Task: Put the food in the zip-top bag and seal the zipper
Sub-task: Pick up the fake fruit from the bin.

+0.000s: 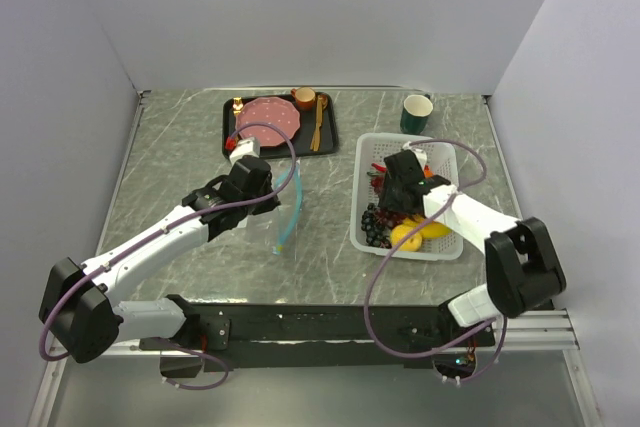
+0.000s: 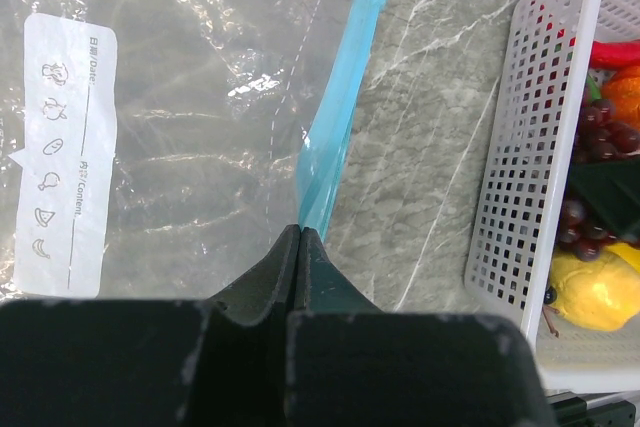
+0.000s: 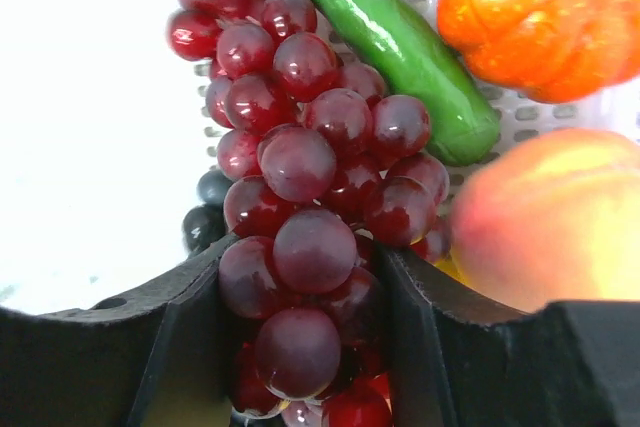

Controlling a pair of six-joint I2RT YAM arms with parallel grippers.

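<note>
Nearest us, the left pincer (image 2: 300,242) is clenched on the zipper (image 2: 335,117) at one end of the zip-top bag (image 2: 190,117), we reckon to keep the mouth steady above the surface (image 2: 430,97) for loading. Over at 3 o'clock from the bag, the right pincer (image 3: 300,287) is down in the white basket (image 1: 375,139), grasping the grapes (image 3: 300,167) with a jaw snug on each side. So we'd guess those go in first.

The zip-top bag (image 2: 200,117) lies left of the basket (image 1: 362,192) holding the grapes (image 3: 310,197), with the tray (image 1: 328,139) behind the bag.
</note>
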